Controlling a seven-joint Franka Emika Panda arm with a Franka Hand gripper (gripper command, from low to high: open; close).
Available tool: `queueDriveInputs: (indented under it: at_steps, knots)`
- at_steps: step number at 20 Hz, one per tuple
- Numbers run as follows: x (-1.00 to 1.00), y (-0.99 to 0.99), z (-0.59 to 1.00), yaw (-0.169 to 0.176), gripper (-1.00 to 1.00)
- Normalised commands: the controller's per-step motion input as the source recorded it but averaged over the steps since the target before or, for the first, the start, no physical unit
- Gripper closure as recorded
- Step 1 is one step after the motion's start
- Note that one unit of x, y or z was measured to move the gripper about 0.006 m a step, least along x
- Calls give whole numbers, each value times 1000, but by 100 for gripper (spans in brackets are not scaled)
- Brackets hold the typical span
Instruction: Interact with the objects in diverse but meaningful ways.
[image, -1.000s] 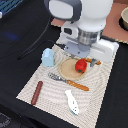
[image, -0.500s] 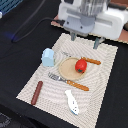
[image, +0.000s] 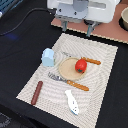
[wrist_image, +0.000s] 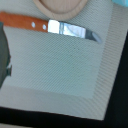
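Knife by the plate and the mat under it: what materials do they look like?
Orange-handled knife: the handle looks like varnished wood, warm orange-brown with two pale rivets; the blade looks like polished metal, bright and reflective. Beige placemat: seems woven fabric or vinyl mesh, with a fine ribbed weave and matte finish; which one is unclear. Round tan plate: smooth and matte, possibly wood or plastic.

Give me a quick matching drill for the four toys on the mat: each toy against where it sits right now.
Things:
1. red ball
2. light blue block
3. brown stick
4. white-and-blue fish

Places:
A. beside the plate, toward the exterior view's left
B. on the plate
C. mat's near edge, below the fork
D. mat's near corner on the exterior view's left

Pairs: 1-B, 2-A, 3-D, 4-C
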Motion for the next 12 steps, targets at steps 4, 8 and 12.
queueDriveInputs:
  at_steps: [4, 8, 12]
  knots:
    - [-589, 61, -234, 213, -100]
    - [-599, 57, -290, 211, -100]
    - [-604, 52, -299, 207, -100]
